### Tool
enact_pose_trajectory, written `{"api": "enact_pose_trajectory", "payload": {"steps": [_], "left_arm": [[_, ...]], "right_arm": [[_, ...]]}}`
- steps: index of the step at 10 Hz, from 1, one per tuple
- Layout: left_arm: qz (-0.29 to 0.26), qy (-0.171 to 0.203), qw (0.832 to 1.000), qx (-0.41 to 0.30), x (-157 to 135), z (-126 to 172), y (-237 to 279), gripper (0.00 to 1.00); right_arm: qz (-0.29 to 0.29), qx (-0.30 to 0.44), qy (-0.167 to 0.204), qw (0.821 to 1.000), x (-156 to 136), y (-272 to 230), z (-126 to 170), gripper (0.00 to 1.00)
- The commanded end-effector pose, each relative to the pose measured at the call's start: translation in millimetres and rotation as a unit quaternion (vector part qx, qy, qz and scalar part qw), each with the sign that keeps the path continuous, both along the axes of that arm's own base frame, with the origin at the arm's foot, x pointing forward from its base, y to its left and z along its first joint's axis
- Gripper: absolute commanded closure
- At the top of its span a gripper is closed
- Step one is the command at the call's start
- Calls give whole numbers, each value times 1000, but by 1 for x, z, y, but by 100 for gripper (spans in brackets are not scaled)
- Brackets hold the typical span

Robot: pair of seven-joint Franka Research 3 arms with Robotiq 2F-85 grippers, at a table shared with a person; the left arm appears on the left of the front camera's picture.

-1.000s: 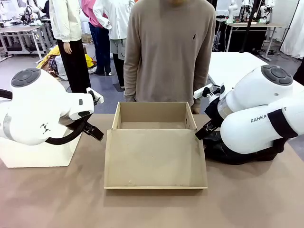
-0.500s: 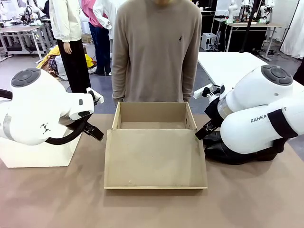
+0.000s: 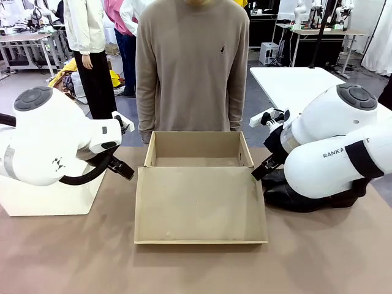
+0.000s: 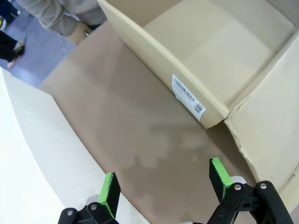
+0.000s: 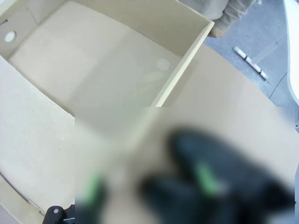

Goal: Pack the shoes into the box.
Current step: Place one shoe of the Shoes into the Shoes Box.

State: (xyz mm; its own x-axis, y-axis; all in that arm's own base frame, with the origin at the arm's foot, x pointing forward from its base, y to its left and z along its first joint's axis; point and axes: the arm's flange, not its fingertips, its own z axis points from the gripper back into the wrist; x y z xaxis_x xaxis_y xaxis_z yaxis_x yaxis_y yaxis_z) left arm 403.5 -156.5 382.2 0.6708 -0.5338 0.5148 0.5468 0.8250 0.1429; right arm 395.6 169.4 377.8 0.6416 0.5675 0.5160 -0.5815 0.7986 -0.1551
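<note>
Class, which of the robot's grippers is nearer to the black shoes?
Right. The right gripper hovers just above the shoes, right of the box; the left gripper is beyond the box's opposite side, over bare table.

Left hand (image 4: 163, 177) spread wide, right hand (image 5: 149, 182) likewise

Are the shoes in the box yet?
Not yet. Done: the box stands open, its lid folded down flat, nothing inside. In hand: nothing; the left gripper and right gripper are both open and empty. To do: the shoes sit on the table beside the box, waiting to go in.
</note>
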Motion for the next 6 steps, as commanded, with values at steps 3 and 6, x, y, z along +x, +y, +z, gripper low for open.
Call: {"api": "enact_pose_trajectory", "payload": {"steps": [3, 6], "left_arm": [[-13, -22, 999, 27, -14, 63, -14, 0], [-28, -34, 998, 34, -28, 108, -18, 0]], "right_arm": [[-10, 26, -4, 1000, -12, -1, 63, 0], [3, 40, -2, 999, -26, -2, 107, 0]]}}
